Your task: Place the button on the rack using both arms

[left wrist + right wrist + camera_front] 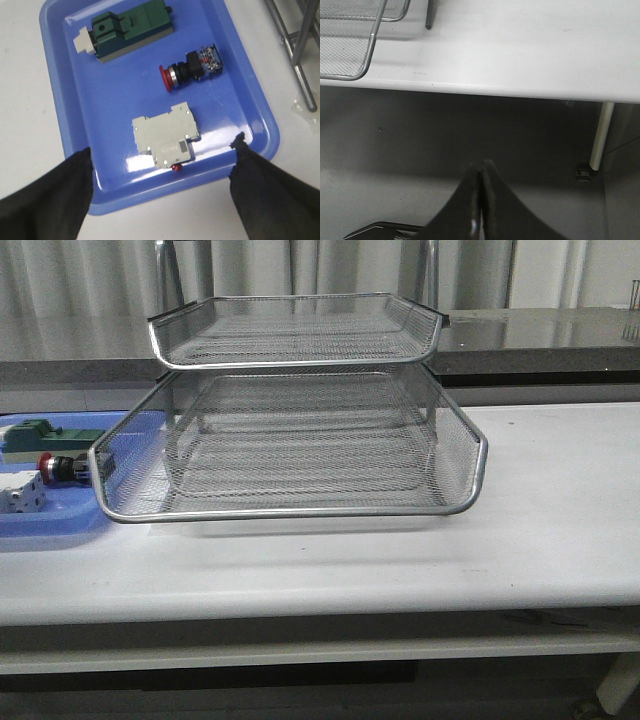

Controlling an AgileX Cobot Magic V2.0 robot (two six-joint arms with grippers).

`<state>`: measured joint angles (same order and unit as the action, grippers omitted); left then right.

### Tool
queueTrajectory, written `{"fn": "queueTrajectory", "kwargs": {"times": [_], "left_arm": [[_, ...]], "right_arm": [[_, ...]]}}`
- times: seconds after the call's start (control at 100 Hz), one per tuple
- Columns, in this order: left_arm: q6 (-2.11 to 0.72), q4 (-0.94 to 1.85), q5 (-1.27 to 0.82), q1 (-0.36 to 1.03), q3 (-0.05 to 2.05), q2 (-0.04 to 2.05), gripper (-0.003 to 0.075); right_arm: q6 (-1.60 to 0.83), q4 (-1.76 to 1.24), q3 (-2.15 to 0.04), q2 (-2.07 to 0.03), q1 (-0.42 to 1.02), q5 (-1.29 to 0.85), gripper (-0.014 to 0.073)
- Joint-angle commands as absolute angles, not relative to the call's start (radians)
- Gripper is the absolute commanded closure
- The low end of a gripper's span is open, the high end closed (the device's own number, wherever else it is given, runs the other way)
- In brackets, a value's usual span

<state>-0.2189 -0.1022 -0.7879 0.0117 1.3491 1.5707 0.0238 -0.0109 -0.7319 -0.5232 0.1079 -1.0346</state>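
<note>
Red-capped button [192, 70] lies loose in the blue tray [60, 100] beside the rack [300, 440]; left pincer [162, 165] hovers above, spread wide, empty. Right pincer [480, 200] hangs pinched closed, empty, off the surface [520, 45]. No legible writing.

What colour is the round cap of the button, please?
Red; the button shows best in the left wrist view, lying in the blue tray.

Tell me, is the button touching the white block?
Apart. The left wrist view shows bare blue tray between the button and the white block.
</note>
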Motion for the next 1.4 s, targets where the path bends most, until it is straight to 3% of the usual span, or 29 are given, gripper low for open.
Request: {"fn": "queueTrajectory", "kwargs": {"times": [0.0, 0.25, 0.81, 1.39], "left_arm": [[-0.237, -0.099, -0.686, 0.024, 1.382, 1.550, 0.0176], [-0.457, -0.086, -0.667, 0.024, 1.483, 1.679, 0.0174], [-0.692, 0.000, -0.867, 0.037, 1.882, 2.073, 0.0174], [-0.739, -0.006, -0.878, 0.064, 1.958, 2.209, 0.0174]], "right_arm": [[0.021, 0.000, -0.765, -0.526, 0.103, -0.984, 0.0661], [0.021, 0.000, -0.765, -0.526, 0.103, -0.984, 0.0661], [0.021, 0.000, -0.765, -0.526, 0.103, -0.984, 0.0661], [0.021, 0.000, -0.765, -0.526, 0.103, -0.983, 0.0661]]}}
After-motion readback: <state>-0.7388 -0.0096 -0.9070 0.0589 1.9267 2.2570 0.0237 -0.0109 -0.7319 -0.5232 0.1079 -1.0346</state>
